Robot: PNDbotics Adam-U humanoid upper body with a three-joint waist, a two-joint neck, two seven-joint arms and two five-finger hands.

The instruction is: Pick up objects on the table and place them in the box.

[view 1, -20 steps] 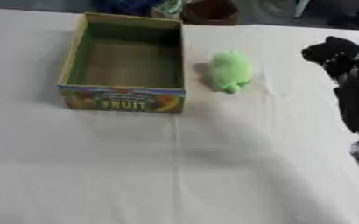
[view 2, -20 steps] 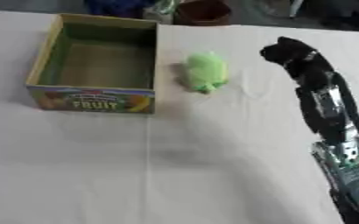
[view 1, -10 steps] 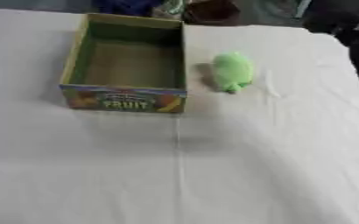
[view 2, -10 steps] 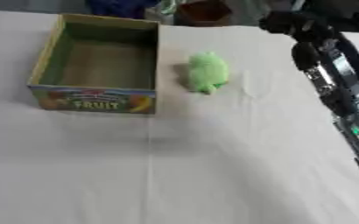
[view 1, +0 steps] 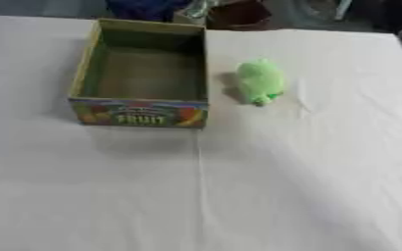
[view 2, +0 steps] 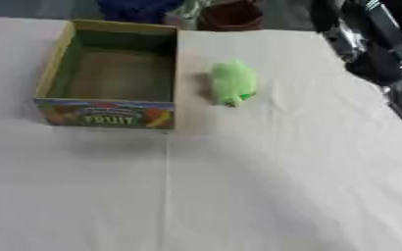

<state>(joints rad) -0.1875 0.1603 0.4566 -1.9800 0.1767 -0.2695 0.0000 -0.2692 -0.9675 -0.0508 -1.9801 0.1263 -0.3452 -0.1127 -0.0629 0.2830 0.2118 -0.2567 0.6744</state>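
An open cardboard box [view 1: 140, 113] with "FRUIT" printed on its front wall stands at the back left of the table, and nothing shows inside it. A small green soft toy [view 1: 259, 81] lies on the cloth just right of the box, apart from it. My right arm [view 2: 369, 45], black and silver, comes in blurred from the right edge and runs up to the top right corner, well right of the toy and clear of it. Its hand is lost in the blur at the top edge. My left hand shows in neither view.
A white cloth [view 1: 238, 196] with a lengthwise crease covers the table. Beyond the far edge stand a dark brown pot [view 2: 232, 14] and something blue [view 2: 138, 7].
My right arm has swung up and away toward the top right corner. The box and the green toy have stayed where they were.
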